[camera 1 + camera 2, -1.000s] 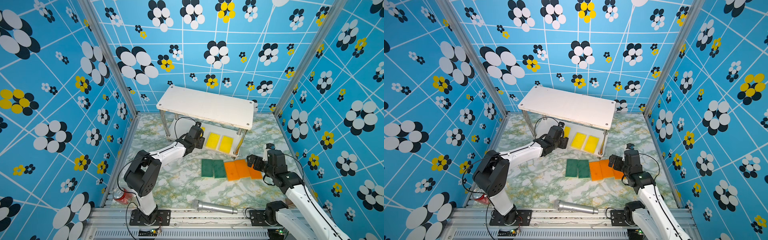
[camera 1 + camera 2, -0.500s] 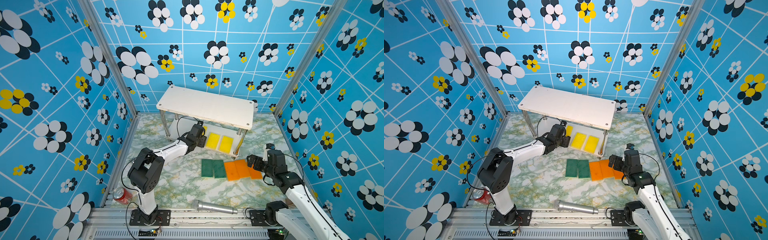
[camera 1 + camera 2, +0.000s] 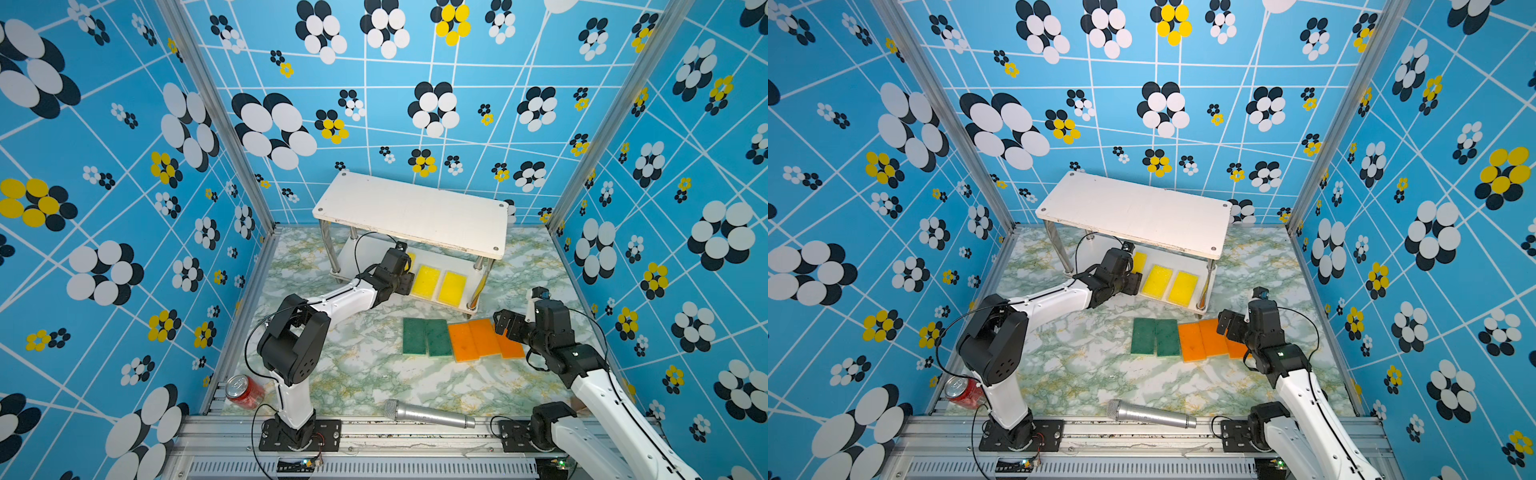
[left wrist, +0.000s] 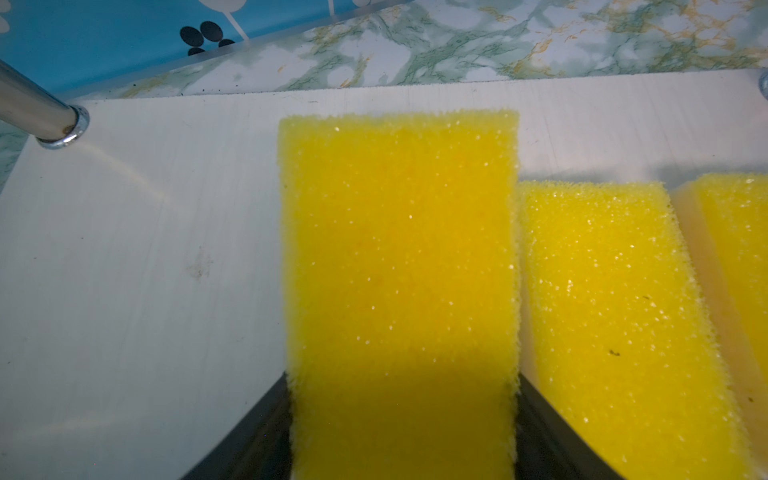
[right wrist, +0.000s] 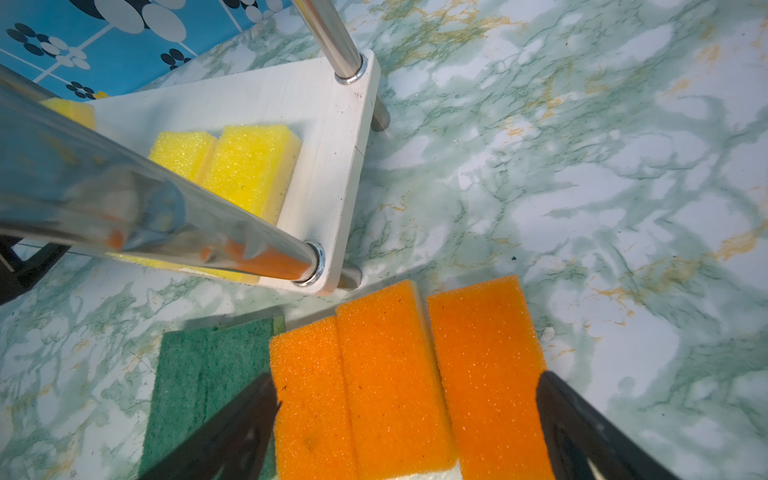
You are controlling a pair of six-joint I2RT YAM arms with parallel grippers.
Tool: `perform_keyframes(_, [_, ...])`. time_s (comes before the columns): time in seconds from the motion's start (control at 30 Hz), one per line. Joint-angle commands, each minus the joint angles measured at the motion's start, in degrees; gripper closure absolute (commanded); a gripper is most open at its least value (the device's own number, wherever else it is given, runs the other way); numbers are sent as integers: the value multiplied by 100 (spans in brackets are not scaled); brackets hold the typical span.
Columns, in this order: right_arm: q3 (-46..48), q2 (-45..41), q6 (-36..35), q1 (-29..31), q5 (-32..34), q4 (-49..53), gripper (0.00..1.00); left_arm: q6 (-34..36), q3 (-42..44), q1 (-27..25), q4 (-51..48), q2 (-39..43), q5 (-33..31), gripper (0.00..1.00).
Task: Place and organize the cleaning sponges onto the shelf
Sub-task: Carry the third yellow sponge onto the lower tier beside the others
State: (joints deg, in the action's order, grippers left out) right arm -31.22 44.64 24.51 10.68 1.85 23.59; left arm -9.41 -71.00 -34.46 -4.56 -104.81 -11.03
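The shelf (image 3: 411,208) is standing at the back, its lower board (image 4: 145,249) carrying two yellow sponges (image 3: 427,281). The left gripper (image 4: 401,399) is pinching a third yellow sponge (image 4: 399,249) across its narrow width, just beside them. The right gripper (image 5: 407,395), fingers spread wide, is hovering over three orange sponges (image 3: 478,338) next to two dark green sponges (image 3: 426,336) on the tabletop (image 3: 353,374). The foam looks light and squashy, so gripping the long edges gently should suit.

Legible text, labels, brands, numbers, signs: none can be read in any view
Red drinks can (image 3: 243,392), standing at the table's front left corner – its printing is too small and blurred to make out
Silver microphone (image 3: 428,415), near the front edge – no marking can be read on it
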Motion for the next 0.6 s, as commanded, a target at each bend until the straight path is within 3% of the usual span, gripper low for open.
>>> perform_keyframes(0.0, [71,-17,47,-40,75,31,1,-70,-46,18,-56,-109,66,27])
perform_keyframes(0.57, [128,-9,54,-43,87,-19,1,-114,413,-17,351,60,-49,26])
